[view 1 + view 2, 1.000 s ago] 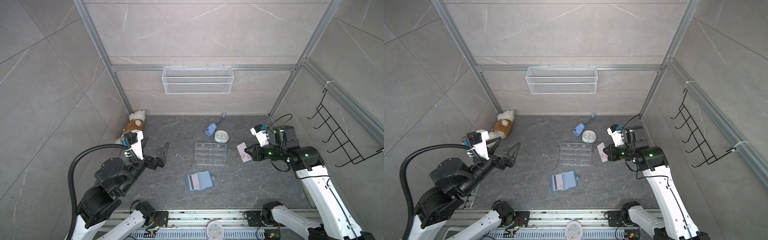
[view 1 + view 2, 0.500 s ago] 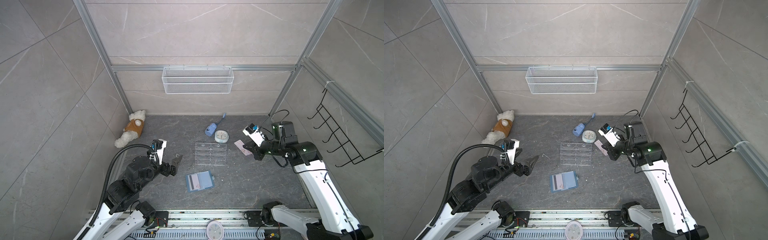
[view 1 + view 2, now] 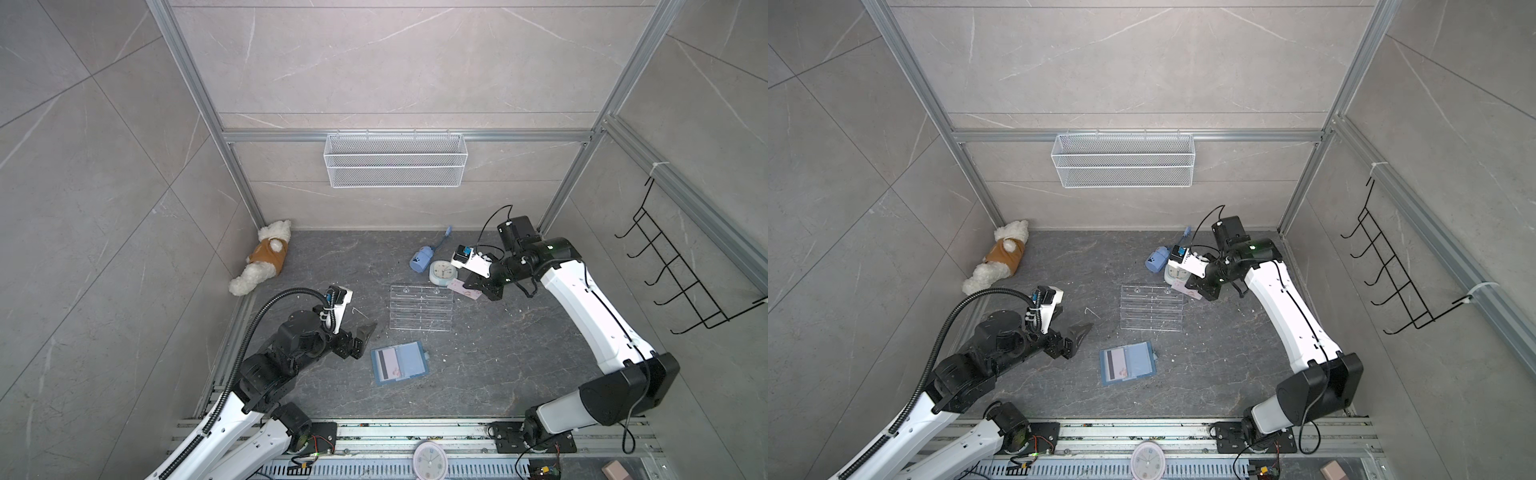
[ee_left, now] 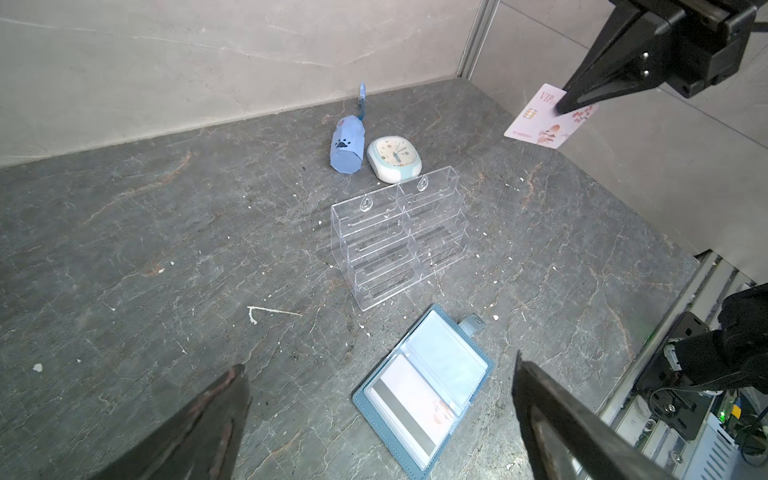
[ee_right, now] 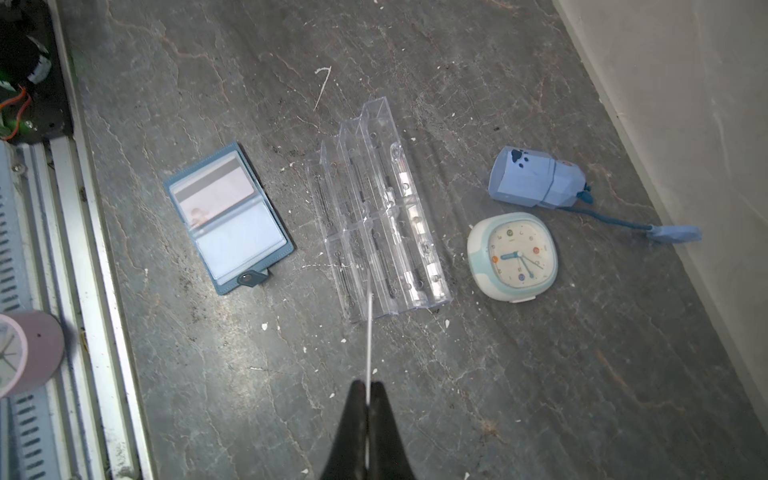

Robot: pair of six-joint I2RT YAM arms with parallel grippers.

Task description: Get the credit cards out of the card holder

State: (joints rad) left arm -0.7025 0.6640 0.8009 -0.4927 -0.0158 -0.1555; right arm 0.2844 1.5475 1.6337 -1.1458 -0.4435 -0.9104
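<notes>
I see open bench (image 3: 498,365) across the lower right of a top view, and more left of centre, between the stuffed toy (image 3: 264,262) and the clear rack (image 3: 419,306). The rack, clock (image 3: 443,272) and blue pouch (image 3: 421,258) crowd the middle; the card holder (image 3: 400,362) lies just below them.

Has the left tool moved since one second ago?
Yes. In a top view the left tool has come toward the card holder, farther from the teddy bear in the corner; both of those lie unmoved.
</notes>
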